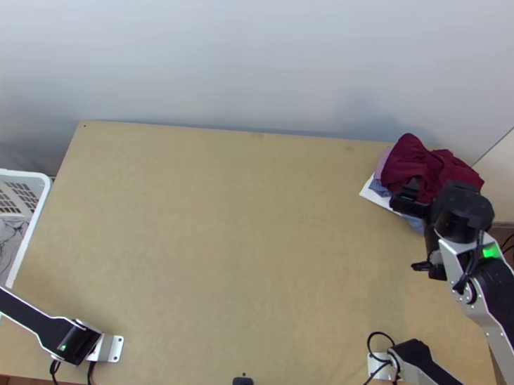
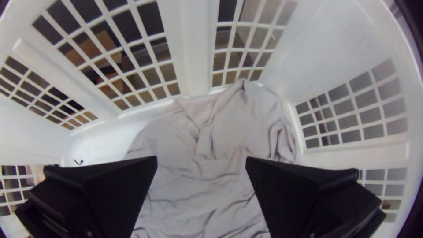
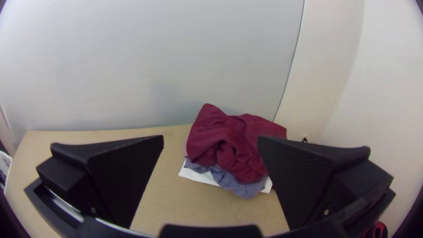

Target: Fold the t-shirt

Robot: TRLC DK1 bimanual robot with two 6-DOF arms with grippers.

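Off the left edge of the bench (image 1: 239, 247), inside the white basket (image 1: 38, 212), lies the grey shirt (image 2: 189, 189), crumpled and unfolded; I take it for the t-shirt to be folded. The left claw (image 2: 201, 158) is over it, fingers spread wide, pinching nothing. The step in hand looks like picking it up. Go down straddling a raised ridge of cloth, close firmly on a good bunch, and avoid snagging the basket's grid. Lift straight up until the hem clears the rim, then carry it over the bench and lower it so it trails out flat.

At the bench's far right corner sits a heap: maroon cloth (image 1: 428, 166) bunched on top, blue cloth (image 3: 240, 185) and white cloth (image 3: 198, 176) beneath. The right claw (image 3: 210, 136), also spread and holding nothing, is near it; bring it inward without brushing the heap, ready to help spread the shirt.
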